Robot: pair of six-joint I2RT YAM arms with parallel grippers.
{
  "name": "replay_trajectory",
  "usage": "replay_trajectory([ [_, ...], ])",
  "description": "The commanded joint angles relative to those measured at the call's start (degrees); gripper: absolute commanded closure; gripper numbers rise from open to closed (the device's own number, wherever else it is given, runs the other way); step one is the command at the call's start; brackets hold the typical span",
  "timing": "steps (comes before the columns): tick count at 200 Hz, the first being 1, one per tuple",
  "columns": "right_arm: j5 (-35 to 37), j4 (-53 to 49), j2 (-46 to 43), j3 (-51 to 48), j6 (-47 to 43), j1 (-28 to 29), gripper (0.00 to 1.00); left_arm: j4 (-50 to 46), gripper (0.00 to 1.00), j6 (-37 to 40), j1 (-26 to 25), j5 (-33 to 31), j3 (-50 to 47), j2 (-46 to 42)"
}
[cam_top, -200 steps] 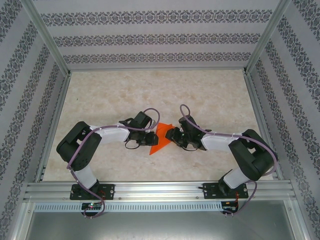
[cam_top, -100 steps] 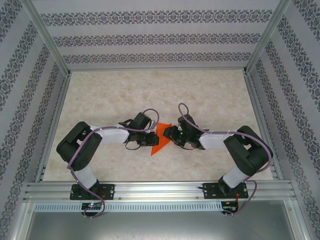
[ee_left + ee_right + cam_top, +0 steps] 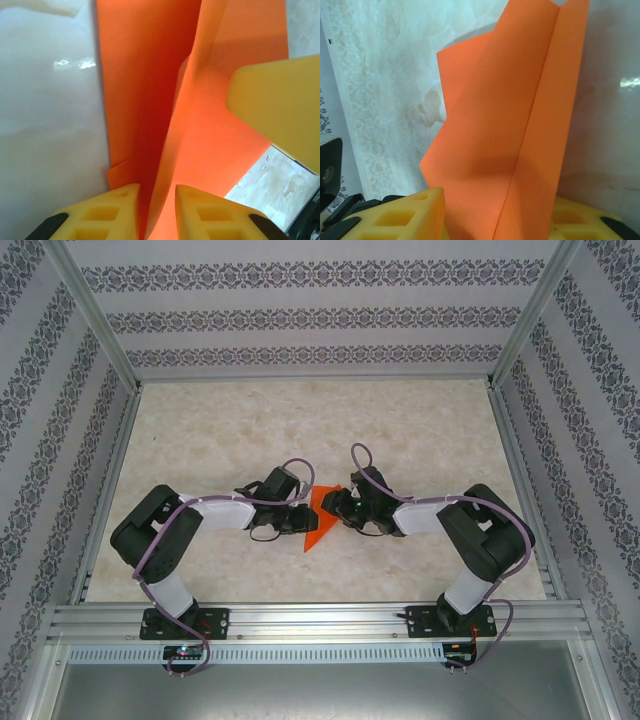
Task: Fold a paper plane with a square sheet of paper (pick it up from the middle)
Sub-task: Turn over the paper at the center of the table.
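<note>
The square sheet of paper (image 3: 318, 524) is bright orange and folded along a centre crease into a narrow pointed form, a rough paper plane, with its tip toward the near edge. It stands between both grippers at mid-table. My left gripper (image 3: 304, 516) comes from the left. In the left wrist view its yellow fingertips (image 3: 120, 200) sit close together with a raised fold of the paper (image 3: 145, 75) standing loose between them at my left gripper (image 3: 157, 189). My right gripper (image 3: 339, 510) closes on the paper's other side. In the right wrist view the creased paper (image 3: 510, 100) rises from between the jaws of my right gripper (image 3: 497, 200).
The pale marbled table (image 3: 300, 420) is ringed by aluminium rails (image 3: 300, 620) and patterned walls. One yellow finger of the right gripper (image 3: 280, 100) presses against the paper in the left wrist view. Both forearms lie low over the near half of the table.
The right arm's elbow has drawn in toward the centre and its gripper has edged slightly left. The paper and the left gripper have barely shifted.
</note>
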Motion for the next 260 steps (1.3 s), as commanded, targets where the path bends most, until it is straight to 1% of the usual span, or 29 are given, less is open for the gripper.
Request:
replay_trajectory([
  [1, -0.9, 2.4, 1.2, 1.3, -2.6, 0.6, 0.59, 1.1, 0.70, -0.2, 1.4, 0.4, -1.3, -2.3],
  [30, -0.9, 2.3, 1.6, 1.1, -3.3, 0.1, 0.63, -2.9, 0.67, 2.4, 1.6, -2.7, -1.2, -5.7],
  [48, -1.5, 3.2, 1.8, 1.1, -3.1, 0.1, 0.62, -4.0, 0.64, 3.8, 1.6, -4.9, -2.0, -8.4],
  [66, -2.0, 4.5, 2.1, 1.2, -2.8, 0.2, 0.61, -6.1, 0.64, 5.1, 1.6, -6.0, -1.4, -8.2],
  [116, -3.2, 6.8, 3.4, 2.6, -2.7, 1.1, 0.61, -6.9, 0.75, 5.6, 1.6, -6.5, -0.2, -3.3],
  [142, -2.9, 6.1, 4.0, 3.2, -3.2, 1.3, 0.64, -7.0, 0.79, 5.6, 1.6, -6.7, 0.2, -2.6],
  [161, -2.6, 5.9, 4.6, 3.5, -3.4, 1.5, 0.65, -7.6, 0.80, 5.8, 1.6, -6.7, 0.6, -2.3],
  [182, -2.8, 5.5, 5.4, 4.1, -3.7, 1.7, 0.69, -7.5, 0.80, 6.0, 1.6, -6.5, 0.4, -2.5],
  [209, -2.3, 3.6, 5.7, 5.0, -4.3, 1.9, 0.76, -7.1, 0.80, 5.8, 1.6, -6.1, 0.2, -2.9],
  [223, -2.2, 2.3, 5.2, 5.7, -5.0, 2.0, 0.81, -7.2, 0.79, 5.6, 1.6, -6.0, 0.2, -3.7],
  [239, -1.2, -1.2, 3.3, 6.6, -6.3, 1.9, 0.87, -7.2, 0.78, 5.1, 1.6, -6.4, 0.0, -5.6],
  [246, -0.3, -3.0, 2.0, 7.1, -7.2, 2.0, 0.88, -7.0, 0.77, 4.8, 1.6, -6.7, -0.3, -6.9],
  [260, 2.1, -9.4, -1.2, 8.5, -9.6, 1.8, 0.91, -6.7, 0.74, 4.3, 1.6, -7.6, -1.1, -9.8],
])
